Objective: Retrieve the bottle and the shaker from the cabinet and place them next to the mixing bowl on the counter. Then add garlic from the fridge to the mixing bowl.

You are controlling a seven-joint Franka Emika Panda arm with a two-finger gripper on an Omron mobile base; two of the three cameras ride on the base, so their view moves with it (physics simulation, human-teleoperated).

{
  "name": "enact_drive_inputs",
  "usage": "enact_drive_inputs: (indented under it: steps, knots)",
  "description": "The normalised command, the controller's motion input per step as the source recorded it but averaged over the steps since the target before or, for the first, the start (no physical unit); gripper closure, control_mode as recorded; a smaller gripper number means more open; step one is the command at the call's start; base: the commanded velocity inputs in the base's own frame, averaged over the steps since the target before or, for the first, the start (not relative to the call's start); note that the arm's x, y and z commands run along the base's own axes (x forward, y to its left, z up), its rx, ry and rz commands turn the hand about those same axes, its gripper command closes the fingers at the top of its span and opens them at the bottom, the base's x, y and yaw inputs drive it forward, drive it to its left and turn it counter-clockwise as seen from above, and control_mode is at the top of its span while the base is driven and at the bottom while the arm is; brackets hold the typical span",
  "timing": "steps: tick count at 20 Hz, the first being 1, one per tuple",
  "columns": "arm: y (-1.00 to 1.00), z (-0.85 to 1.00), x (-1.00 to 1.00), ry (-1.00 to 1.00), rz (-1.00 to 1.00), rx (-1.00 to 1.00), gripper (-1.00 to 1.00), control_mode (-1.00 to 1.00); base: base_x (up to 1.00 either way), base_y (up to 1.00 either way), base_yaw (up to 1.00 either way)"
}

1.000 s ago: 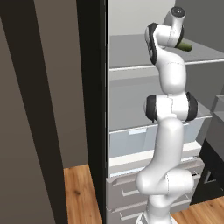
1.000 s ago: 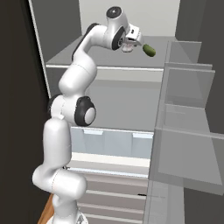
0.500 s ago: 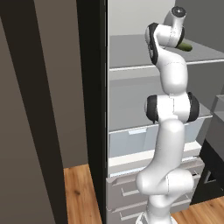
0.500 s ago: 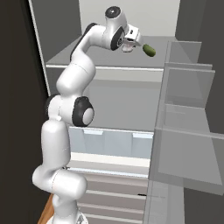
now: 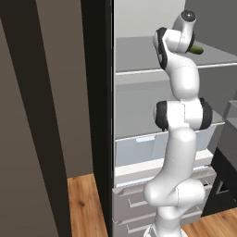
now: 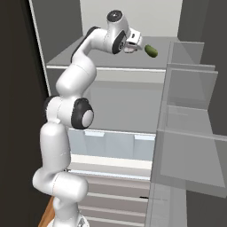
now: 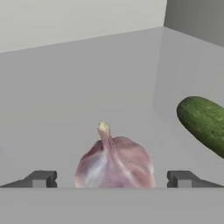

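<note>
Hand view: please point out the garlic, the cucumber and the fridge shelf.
garlic [image 7: 114, 164], hand view, middle of the bulb.
cucumber [image 7: 203, 123], hand view, its green skin near the rounded end.
fridge shelf [image 7: 65, 96], hand view, bare grey surface behind the garlic.

One garlic bulb [image 7: 114, 162] sits on the fridge shelf [image 7: 65, 100], and one green cucumber [image 7: 204, 123] lies beside it. There is one open fridge [image 6: 133, 133] with one clear drawer [image 5: 139, 149] visible below the shelves. Its door carries three clear door bins [image 6: 188, 86]. The gripper [image 7: 111, 179] shows two dark fingertips [image 7: 41, 179]. One robot arm [image 5: 178, 139] stands in front.
</note>
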Motion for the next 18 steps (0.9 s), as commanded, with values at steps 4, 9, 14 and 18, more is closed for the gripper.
enact_drive_inputs:
  steps: [4,9,14,18]
  knots:
    - [0.0,-0.02,0.0,0.0,0.0,0.0,-1.0,-1.0,0.0,0.0,0.0]
    - [0.0,0.0,0.0,0.0,0.0,0.0,-1.0,-1.0,0.0,0.0,0.0]
    - [0.0,-0.01,0.0,0.0,0.0,0.0,-1.0,-1.0,0.0,0.0,0.0]
    - [0.0,-0.03,0.03,0.0,0.0,0.0,-1.0,-1.0,0.0,0.0,0.0]
